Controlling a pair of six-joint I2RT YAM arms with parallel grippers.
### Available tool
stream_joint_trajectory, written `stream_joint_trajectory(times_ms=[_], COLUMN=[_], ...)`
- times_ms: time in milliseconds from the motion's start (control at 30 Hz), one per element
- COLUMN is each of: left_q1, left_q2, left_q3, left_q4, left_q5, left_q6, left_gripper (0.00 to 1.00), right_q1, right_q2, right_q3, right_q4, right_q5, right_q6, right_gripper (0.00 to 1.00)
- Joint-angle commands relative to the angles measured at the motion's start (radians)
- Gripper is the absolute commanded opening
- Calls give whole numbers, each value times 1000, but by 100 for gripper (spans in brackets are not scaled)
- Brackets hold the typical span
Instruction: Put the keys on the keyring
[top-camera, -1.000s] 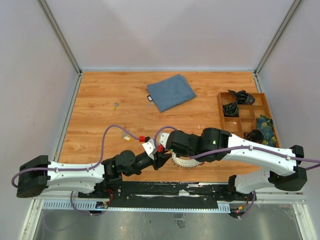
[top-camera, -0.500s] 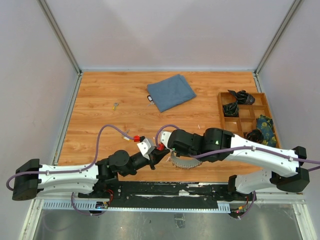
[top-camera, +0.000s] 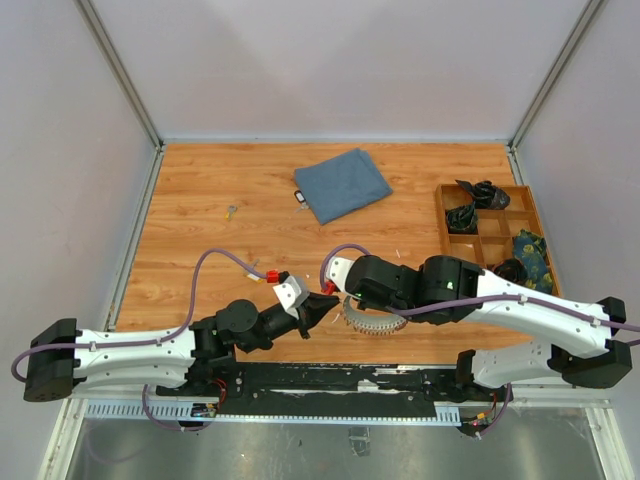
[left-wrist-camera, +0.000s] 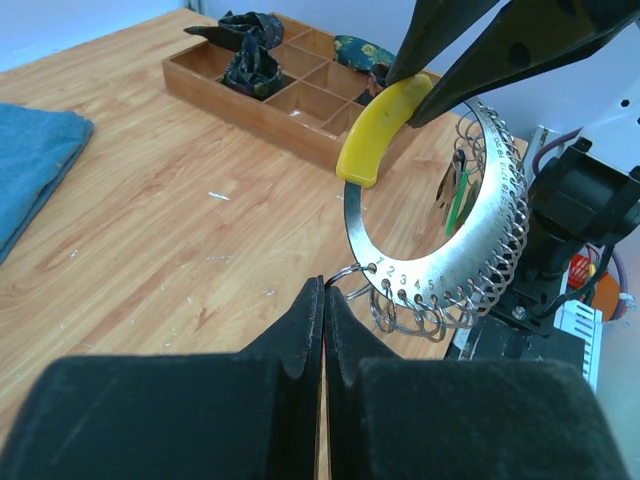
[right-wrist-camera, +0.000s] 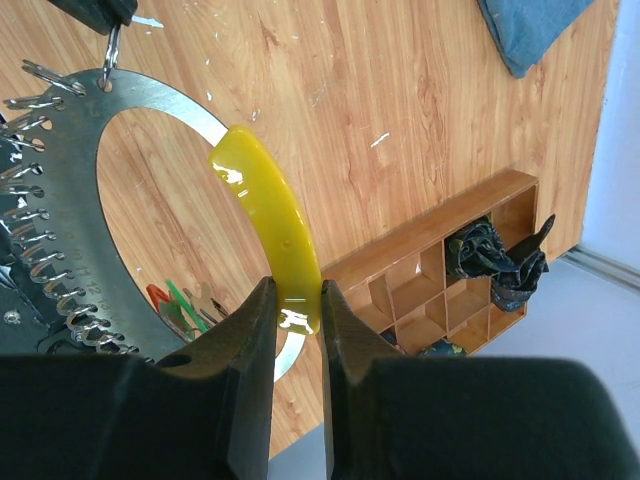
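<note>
Right gripper (right-wrist-camera: 297, 300) clamps the yellow plastic handle (right-wrist-camera: 265, 215) of the flat grey metal keyring (left-wrist-camera: 470, 265). Left gripper (left-wrist-camera: 323, 300), nearer, pinches a small wire loop (left-wrist-camera: 347, 274) at its numbered end, dead ahead. Green and red keys (left-wrist-camera: 455, 195) hang opposite.

Robot lab cell, white walls (top-camera: 350, 60), wood table (top-camera: 200, 270)

Open wood spans the left and middle of the table (top-camera: 200, 250). A blue cloth (top-camera: 343, 184) takes the back centre and a wooden tray (top-camera: 498, 212) fills the right side. At the front, the left arm (top-camera: 140, 352), right arm (top-camera: 525, 312) and the keyring (top-camera: 375, 325) between them crowd the passage.
</note>
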Motion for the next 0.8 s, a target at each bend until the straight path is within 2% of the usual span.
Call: stream_joint_trajectory(times_ms=[0, 700, 767], left_q1=[-12, -12, -11], left_q2=[-6, 25, 28], left_q3=[36, 30, 29], left_q4=[31, 63, 67], left_q5=[18, 34, 32], left_q6=[-3, -6, -6], left_gripper=[4, 34, 35], right_q1=[-11, -11, -11], right_q2=[-20, -16, -15], right_q3=[-6, -1, 2], right_q4=[34, 30, 28], right_q5=[43, 34, 31], right_q6=[17, 13, 12], right_gripper=[1, 1, 1])
